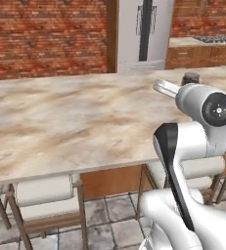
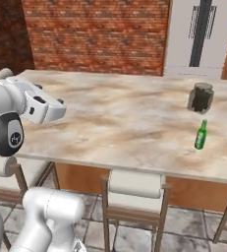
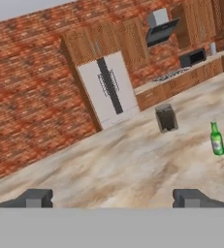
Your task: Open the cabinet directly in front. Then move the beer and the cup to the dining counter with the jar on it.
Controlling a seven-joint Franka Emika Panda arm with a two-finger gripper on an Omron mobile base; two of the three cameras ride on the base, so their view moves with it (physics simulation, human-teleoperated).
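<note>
bottle: green beer bottle (image 2: 200,135) upright on dining counter (image 2: 115,118), long axis vertical, neck up
jar: dark jar (image 2: 201,97) just behind the bottle, apart; also upright
gripper: gripper (image 3: 113,197) spread wide, holding nothing; above the counter, well left of bottle

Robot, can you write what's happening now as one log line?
gripper: open, empty | beer: upright on dining counter, near jar | cup: not on counter
</note>
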